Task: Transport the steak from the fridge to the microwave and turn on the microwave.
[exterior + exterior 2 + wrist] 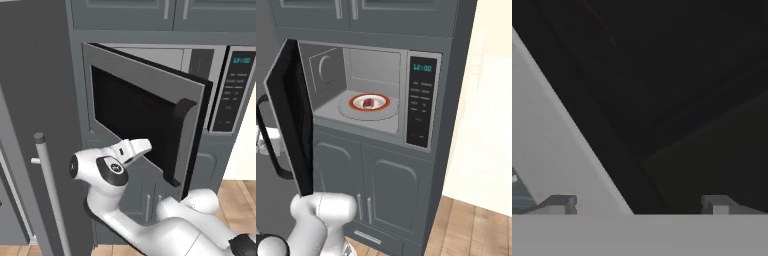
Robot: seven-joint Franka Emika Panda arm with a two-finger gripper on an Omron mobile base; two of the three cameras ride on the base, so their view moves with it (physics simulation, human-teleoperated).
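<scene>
The steak point(368, 103) lies on a small red-rimmed plate point(354, 102) on the turntable inside the microwave point(421, 65). The microwave door point(145, 115) hangs partly open, with its black handle point(179, 145) on the outer face. My gripper point(142, 148) sits close against the door's outer face, below the dark glass. In the hand view the gripper point(637, 205) is open, its fingertips point(559, 204) wide apart with nothing between them, facing the dark glass and the silver frame. The grey fridge point(30, 100) stands at the left with its bar handle point(47, 195).
The button panel point(422, 102) with its lit clock is right of the microwave cavity. Grey cabinet doors point(388, 195) sit below the microwave and more cabinets point(165, 12) above. A wooden floor point(476, 230) lies at the lower right.
</scene>
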